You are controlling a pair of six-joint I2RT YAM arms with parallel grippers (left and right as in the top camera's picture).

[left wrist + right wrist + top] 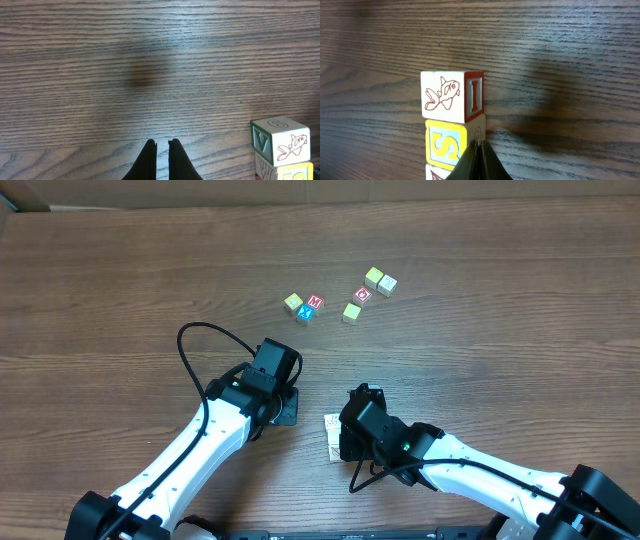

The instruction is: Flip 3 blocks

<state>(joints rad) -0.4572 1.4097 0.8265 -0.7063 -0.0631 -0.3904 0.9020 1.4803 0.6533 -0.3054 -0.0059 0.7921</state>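
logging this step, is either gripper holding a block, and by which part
Nothing is held: the left gripper and the right gripper are both shut on nothing, the right one's tip just beside the yellow S block.

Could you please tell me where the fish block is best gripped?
Probably from above, fingers across the fish block, on its red "I" face and the face opposite: both look free, whereas the yellow S block abuts its near side.
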